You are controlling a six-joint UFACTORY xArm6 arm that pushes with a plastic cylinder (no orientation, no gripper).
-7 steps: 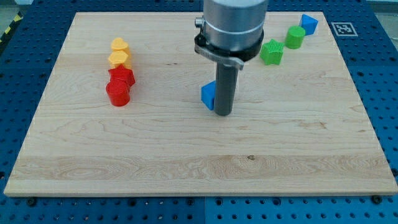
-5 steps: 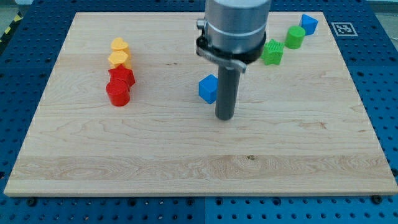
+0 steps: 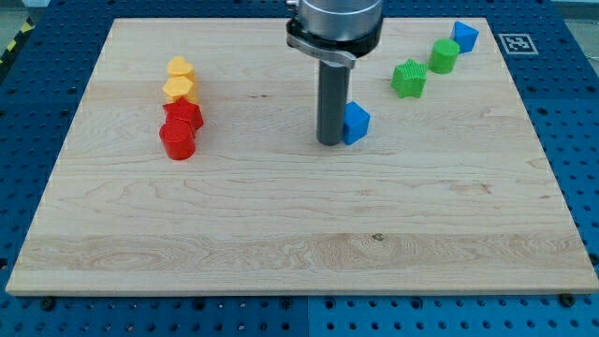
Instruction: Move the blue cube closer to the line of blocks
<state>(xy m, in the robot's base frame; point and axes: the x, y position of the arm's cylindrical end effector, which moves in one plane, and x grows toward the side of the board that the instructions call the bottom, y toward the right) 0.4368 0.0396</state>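
Observation:
The blue cube [image 3: 356,122] lies near the middle of the wooden board [image 3: 299,243]. My tip [image 3: 329,142] stands against the cube's left side, touching it or very nearly; the rod hides the cube's left edge. At the view's upper right a diagonal line runs through a green star-like block [image 3: 409,79], a green rounded block [image 3: 444,56] and a second blue block [image 3: 465,36]. The blue cube sits below and left of that line's lower end.
At the view's left stands a column of two yellow blocks [image 3: 179,67] [image 3: 179,90] above two red blocks [image 3: 184,115] [image 3: 177,140]. A black-and-white marker [image 3: 516,42] lies off the board's top right corner.
The blue cube was left of the rod and now lies right of it, nearer the green blocks. The tip has shifted slightly left and up the view.

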